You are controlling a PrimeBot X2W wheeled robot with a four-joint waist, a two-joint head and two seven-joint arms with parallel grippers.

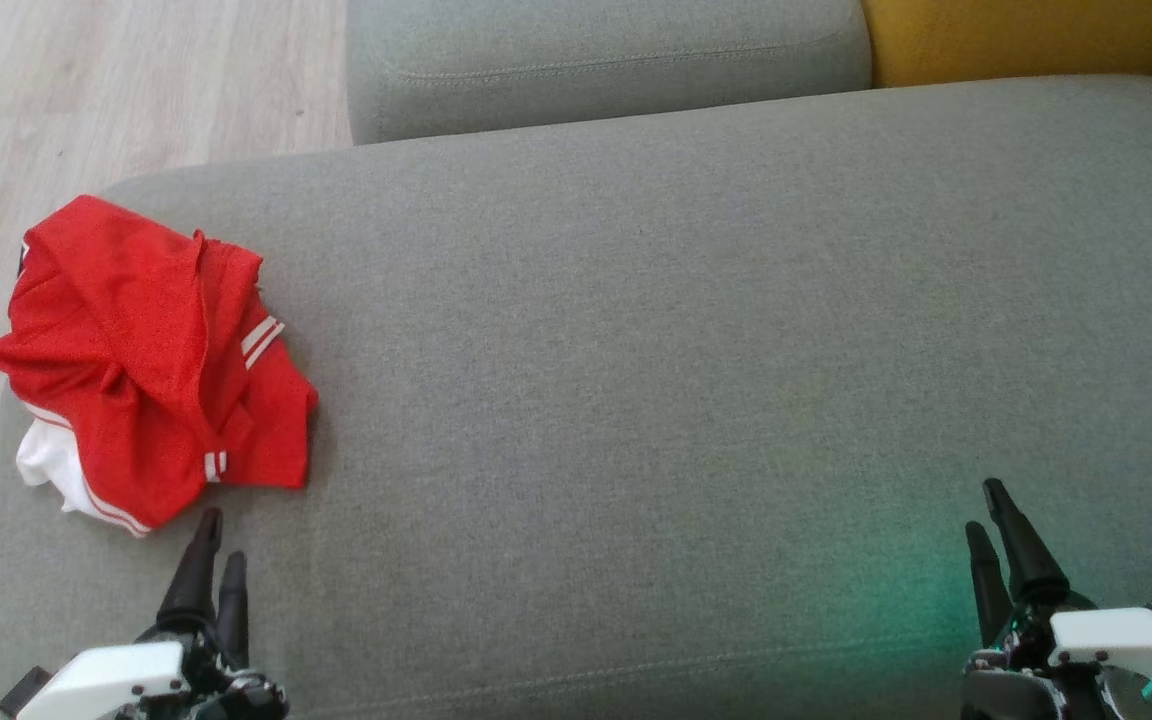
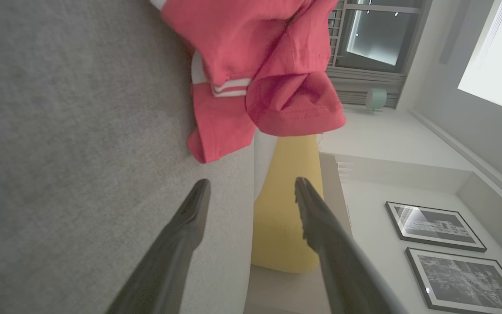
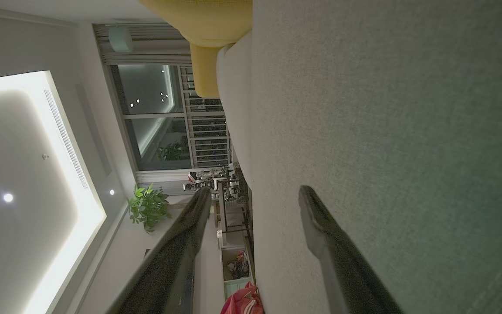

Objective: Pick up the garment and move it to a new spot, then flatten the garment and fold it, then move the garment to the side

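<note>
The left hand [image 1: 221,535] sits at the lower left of the head view, its two long dark fingers pointing up the picture, and the right hand [image 1: 983,505] sits at the lower right in the same pose. In the left wrist view the left hand [image 2: 251,181] has its fingers spread wide with nothing between them. In the right wrist view the right hand [image 3: 254,189] also shows a clear gap between its fingers and holds nothing.

Both hands are over a broad grey woven-fabric sofa seat [image 1: 686,350]. The crumpled red short-sleeved garment with white stripe trim [image 1: 146,350] lies in a heap on the seat's left end, close to the rounded edge, just beyond the left hand's fingertips and well apart from the right hand. A white patch of the garment's cloth [image 1: 46,460] pokes out at its lower left.

From the left wrist the garment [image 2: 255,65] bulges above the open fingers, not touching them. The right wrist view catches a little of it [image 3: 242,303] at the bottom edge.

Behind the seat stand a grey back cushion [image 1: 596,60] and a yellow cushion [image 1: 1016,40]. Pale wooden floor [image 1: 86,90] shows at the upper left.
</note>
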